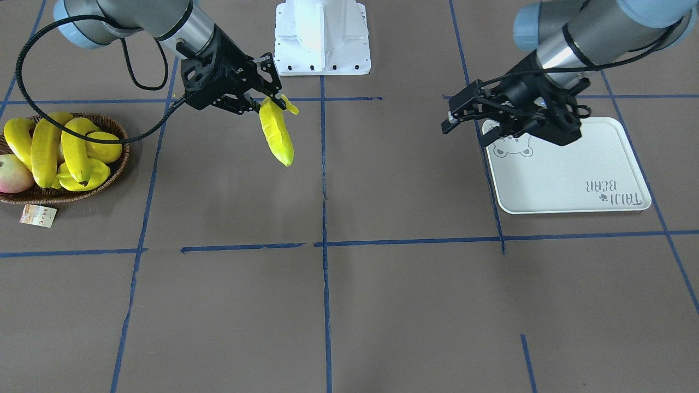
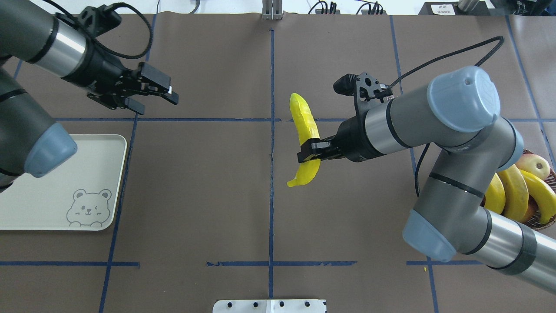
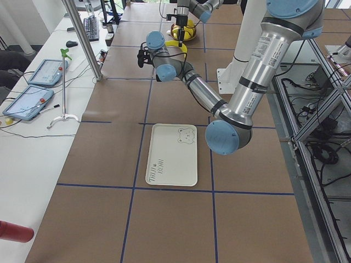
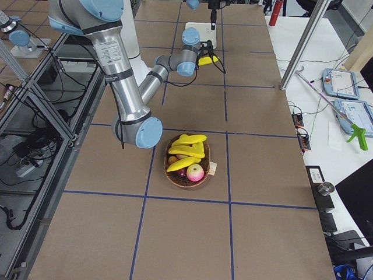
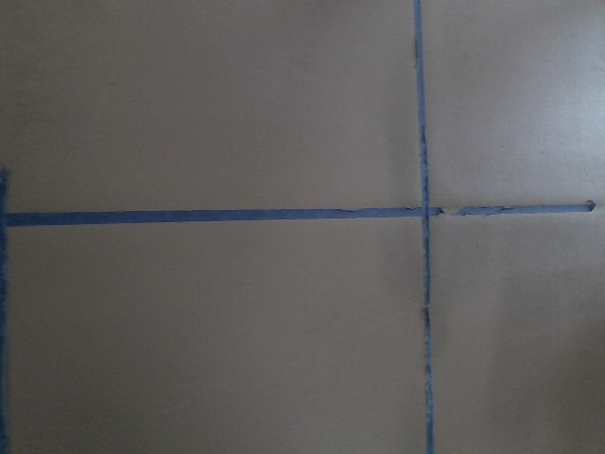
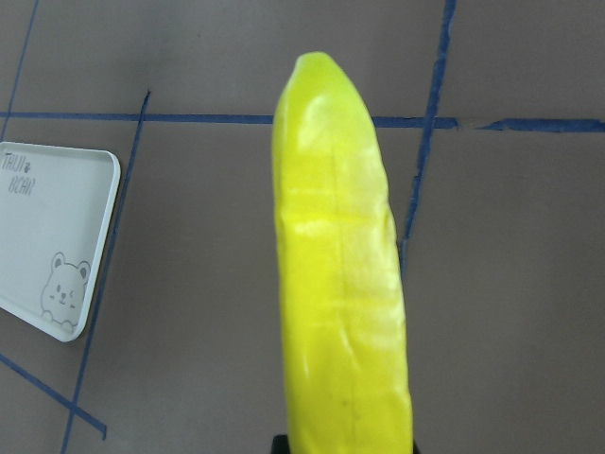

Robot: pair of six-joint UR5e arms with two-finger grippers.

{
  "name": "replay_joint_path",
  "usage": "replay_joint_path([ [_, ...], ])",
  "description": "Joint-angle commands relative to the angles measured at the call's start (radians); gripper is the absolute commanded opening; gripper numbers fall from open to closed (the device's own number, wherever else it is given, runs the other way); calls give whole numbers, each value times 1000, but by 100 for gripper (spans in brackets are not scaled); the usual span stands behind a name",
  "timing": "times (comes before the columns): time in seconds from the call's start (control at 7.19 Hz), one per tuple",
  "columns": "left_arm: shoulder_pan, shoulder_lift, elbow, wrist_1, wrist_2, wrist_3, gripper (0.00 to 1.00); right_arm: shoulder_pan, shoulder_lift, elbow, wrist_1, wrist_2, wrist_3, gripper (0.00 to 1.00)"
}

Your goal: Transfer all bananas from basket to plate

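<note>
Right gripper (image 2: 310, 150) is pinching one banana (image 2: 304, 124) near its middle. The long body is sticking out past the jaws, and it's hanging over the table (image 2: 208, 182) middle, between basket (image 1: 117, 164) and plate (image 2: 43, 204). Left gripper (image 2: 160, 93) is hovering near the plate's corner with jaws spread, and the other bananas (image 1: 46, 147) are sitting in the basket.

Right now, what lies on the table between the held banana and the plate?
Only bare table with blue tape lines, as the overhead view shows. The left gripper hangs above, near the plate's far corner.
</note>
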Motion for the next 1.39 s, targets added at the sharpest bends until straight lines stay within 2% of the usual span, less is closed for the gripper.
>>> replay_joint_path([
  [0.0, 74, -64, 4, -3, 97, -131, 100, -102, 32, -10, 73, -157, 89, 11],
  [0.14, 104, -88, 4, -3, 131, -164, 100, -130, 61, -32, 76, -191, 90, 11],
  [0.56, 183, -162, 4, -14, 200, -279, 100, -144, 86, -47, 78, -195, 91, 14],
  [0.83, 268, -162, 6, -93, 356, -363, 98, -145, 86, -43, 79, -195, 114, 14],
  [1.11, 289, -165, 10, -95, 391, -368, 79, -145, 87, -40, 79, -195, 116, 14],
  [1.25, 290, -165, 13, -97, 392, -368, 78, -145, 87, -39, 81, -195, 130, 15],
])
